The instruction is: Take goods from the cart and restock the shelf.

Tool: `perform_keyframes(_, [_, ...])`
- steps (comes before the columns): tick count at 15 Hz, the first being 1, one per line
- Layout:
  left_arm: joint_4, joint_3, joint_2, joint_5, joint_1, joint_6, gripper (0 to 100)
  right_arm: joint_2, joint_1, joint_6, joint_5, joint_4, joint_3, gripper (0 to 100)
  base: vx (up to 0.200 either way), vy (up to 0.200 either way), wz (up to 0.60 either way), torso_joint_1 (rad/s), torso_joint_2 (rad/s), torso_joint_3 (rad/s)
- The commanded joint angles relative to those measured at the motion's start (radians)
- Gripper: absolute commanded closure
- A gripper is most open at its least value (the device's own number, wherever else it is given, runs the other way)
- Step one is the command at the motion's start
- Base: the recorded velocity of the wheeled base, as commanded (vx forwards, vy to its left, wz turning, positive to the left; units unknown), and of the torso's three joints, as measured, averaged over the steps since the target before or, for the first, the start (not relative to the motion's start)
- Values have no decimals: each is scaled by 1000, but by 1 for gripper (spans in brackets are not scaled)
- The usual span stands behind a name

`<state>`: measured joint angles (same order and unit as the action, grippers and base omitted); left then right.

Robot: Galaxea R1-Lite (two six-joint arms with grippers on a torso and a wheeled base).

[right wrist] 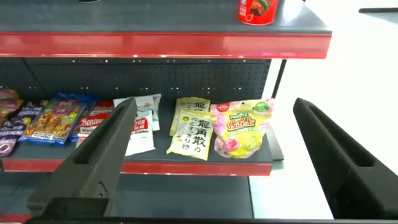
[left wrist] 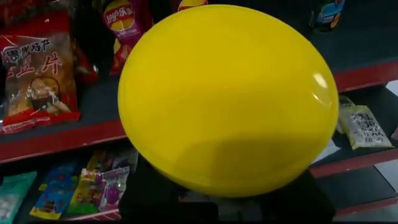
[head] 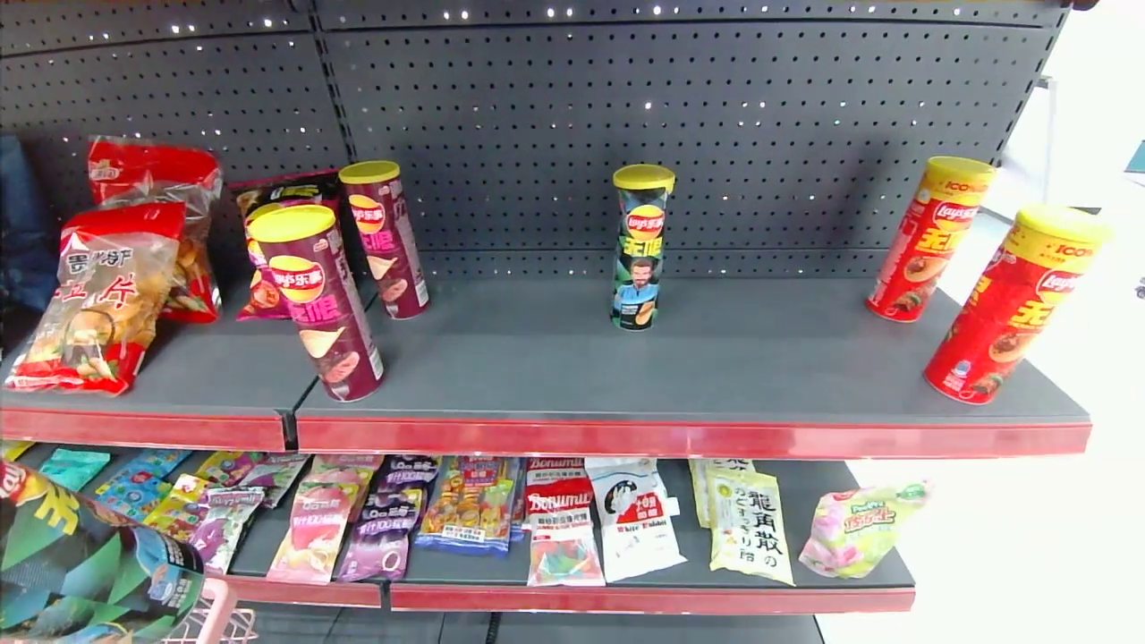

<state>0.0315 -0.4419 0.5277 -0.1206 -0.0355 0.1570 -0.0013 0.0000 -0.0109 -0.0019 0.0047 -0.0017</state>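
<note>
A dark green and black chip can (head: 80,559) hangs tilted at the lower left, above the pink cart (head: 215,617). Its yellow lid (left wrist: 227,99) sits right in front of the left wrist camera, and my left gripper holds the can from behind, its fingers hidden. A matching green can (head: 640,250) stands mid-shelf on the upper shelf (head: 698,438). My right gripper (right wrist: 217,174) is open and holds nothing. It faces the right end of the lower shelf (right wrist: 186,167), below the upper shelf's red lip.
Two purple cans (head: 322,304) stand left of centre and two red cans (head: 1015,304) at the right end. Snack bags (head: 98,295) lean at the far left. Several sachets (head: 555,519) lie on the lower shelf. Bare shelf surface lies on both sides of the green can.
</note>
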Motion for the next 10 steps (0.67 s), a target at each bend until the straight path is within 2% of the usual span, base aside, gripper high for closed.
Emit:
perform_keyframes(1, [1, 2, 2, -1, 0, 3, 100, 1, 0, -1, 0, 0, 0, 0, 200, 0, 0, 7, 2, -2])
perform_keyframes(6, [1, 6, -3, -8, -1, 4, 100, 1, 0, -3, 3, 0, 0, 0, 200, 0, 0, 5, -2, 0])
perform_keyframes(8, [1, 8, -15, -24, -3, 1, 100, 1, 3, -8, 8, 1, 0, 0, 0, 0, 0, 0, 0, 0])
perform_keyframes(10, [-2, 26, -54, -86, -4, -7, 100, 12, 5, -8, 8, 1, 0, 0, 0, 0, 0, 0, 0, 0])
